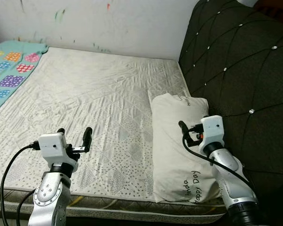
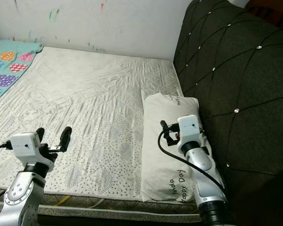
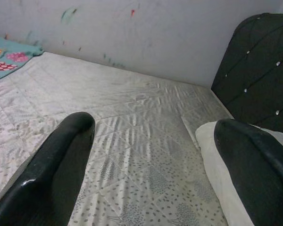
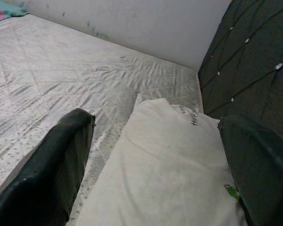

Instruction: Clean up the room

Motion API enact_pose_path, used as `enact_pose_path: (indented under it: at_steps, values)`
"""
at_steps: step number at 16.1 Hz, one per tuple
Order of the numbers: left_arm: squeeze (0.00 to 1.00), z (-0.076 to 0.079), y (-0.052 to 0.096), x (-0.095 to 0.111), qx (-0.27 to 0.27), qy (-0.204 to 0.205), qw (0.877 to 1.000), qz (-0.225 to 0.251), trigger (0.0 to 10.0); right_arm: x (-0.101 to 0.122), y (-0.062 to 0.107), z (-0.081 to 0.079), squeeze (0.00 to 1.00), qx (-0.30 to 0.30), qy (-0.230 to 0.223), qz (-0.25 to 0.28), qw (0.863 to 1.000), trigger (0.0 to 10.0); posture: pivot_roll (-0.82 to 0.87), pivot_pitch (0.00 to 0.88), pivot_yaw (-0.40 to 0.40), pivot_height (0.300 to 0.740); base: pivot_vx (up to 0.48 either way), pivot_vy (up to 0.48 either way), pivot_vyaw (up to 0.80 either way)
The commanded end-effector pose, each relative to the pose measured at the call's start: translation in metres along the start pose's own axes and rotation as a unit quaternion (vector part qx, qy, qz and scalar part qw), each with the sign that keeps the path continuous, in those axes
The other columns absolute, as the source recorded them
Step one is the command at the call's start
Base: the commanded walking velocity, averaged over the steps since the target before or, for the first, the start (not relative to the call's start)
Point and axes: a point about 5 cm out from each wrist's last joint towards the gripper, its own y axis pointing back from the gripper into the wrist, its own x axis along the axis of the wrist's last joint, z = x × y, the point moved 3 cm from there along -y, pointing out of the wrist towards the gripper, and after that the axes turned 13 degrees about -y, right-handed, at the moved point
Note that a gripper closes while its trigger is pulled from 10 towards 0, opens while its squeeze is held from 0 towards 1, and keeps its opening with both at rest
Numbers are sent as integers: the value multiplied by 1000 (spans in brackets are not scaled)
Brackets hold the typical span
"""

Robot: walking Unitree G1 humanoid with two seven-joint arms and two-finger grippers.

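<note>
A white pillow (image 1: 169, 150) with printed lettering lies on the right side of the bed, against the dark headboard. My right gripper (image 4: 158, 120) hovers open high above the pillow, with nothing between its fingers. A cream quilted mattress (image 1: 94, 89) covers the rest of the bed. Over its near left edge my left gripper (image 1: 74, 133) is held open and empty, pointing toward the far wall. In the left wrist view the pillow (image 3: 217, 179) sits behind one black finger (image 3: 254, 155).
A dark tufted headboard (image 1: 236, 61) rises along the right. A teal blanket (image 1: 9, 70) with coloured patches lies at the far left of the bed. A white wall (image 1: 108, 23) with paint marks closes the far side.
</note>
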Motion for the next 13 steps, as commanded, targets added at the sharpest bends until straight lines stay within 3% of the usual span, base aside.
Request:
enact_pose_path:
  at_steps: [1,7,13]
  values:
    - [0,4,-3,4,-2,2,1000,5,10000,4,1,4,0,-8,1,8,1000,10000,-36,0,-67,740,0,0,0]
    - [0,7,-3,6,-6,6,1000,7,10000,7,-2,2,0,-2,6,10,1000,10000,-34,0,-70,740,0,0,0]
    - [0,8,-5,6,-10,4,1000,7,10000,5,-1,1,0,-2,6,10,1000,10000,-40,0,-66,740,0,-332,0]
